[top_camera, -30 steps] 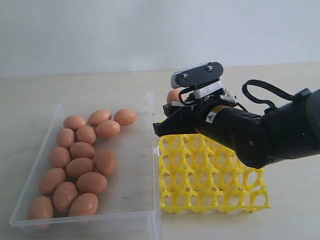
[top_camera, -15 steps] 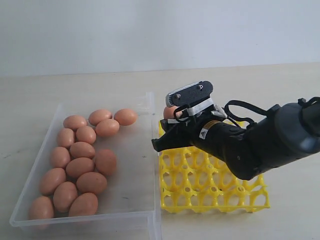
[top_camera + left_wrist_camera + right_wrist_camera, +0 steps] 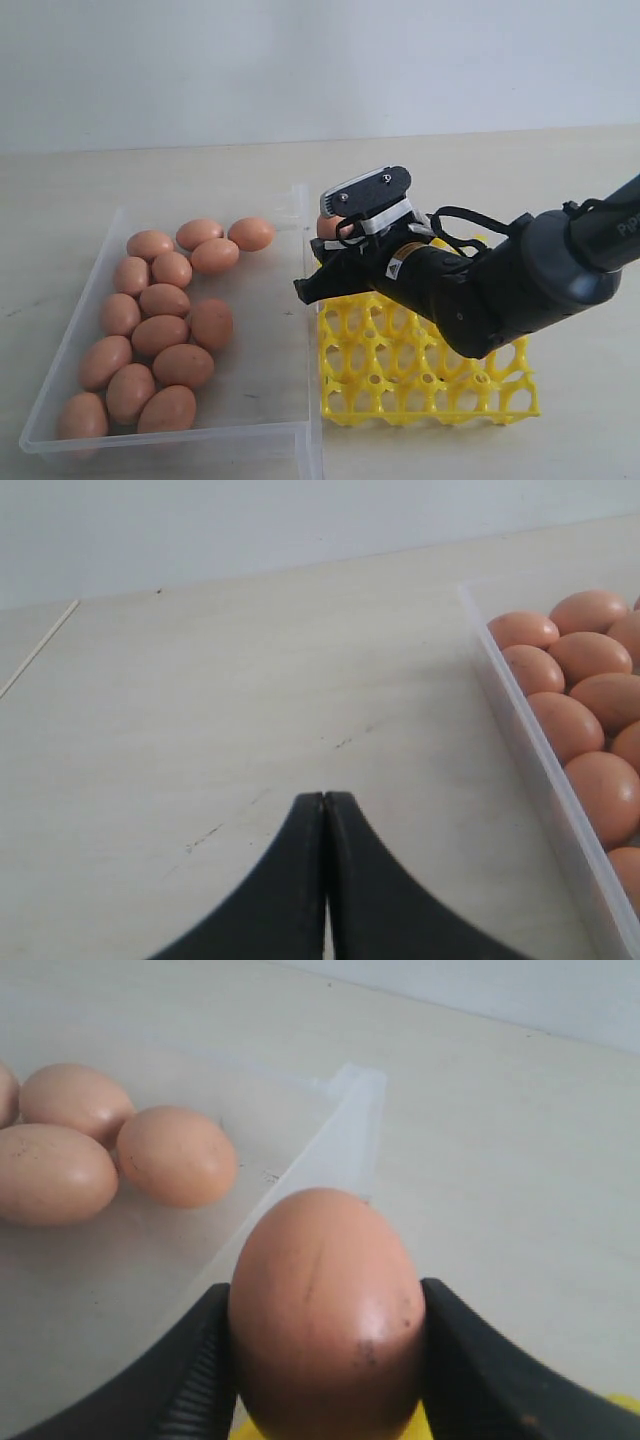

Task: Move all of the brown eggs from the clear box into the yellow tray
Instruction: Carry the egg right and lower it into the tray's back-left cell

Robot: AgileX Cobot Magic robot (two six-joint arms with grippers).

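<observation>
My right gripper (image 3: 322, 252) (image 3: 328, 1350) is shut on one brown egg (image 3: 327, 1315), which shows as a sliver (image 3: 330, 226) behind the wrist in the exterior view. It hangs over the far left corner of the yellow tray (image 3: 430, 385), whose visible cups hold nothing. Several brown eggs (image 3: 160, 332) lie in the clear box (image 3: 265, 330); some show in the right wrist view (image 3: 175, 1155). My left gripper (image 3: 325, 798) is shut on nothing, well above bare table beside the box wall (image 3: 530, 770), and is out of the exterior view.
The box and tray sit side by side on a pale wooden table (image 3: 200, 170) with a plain light wall behind. The right arm's black body (image 3: 490, 290) covers the tray's far rows. The box's right half holds a few eggs.
The right gripper, still holding the egg, has moved left and a little lower, toward the tray's far left corner by the box wall. The eggs in the box have not moved.
</observation>
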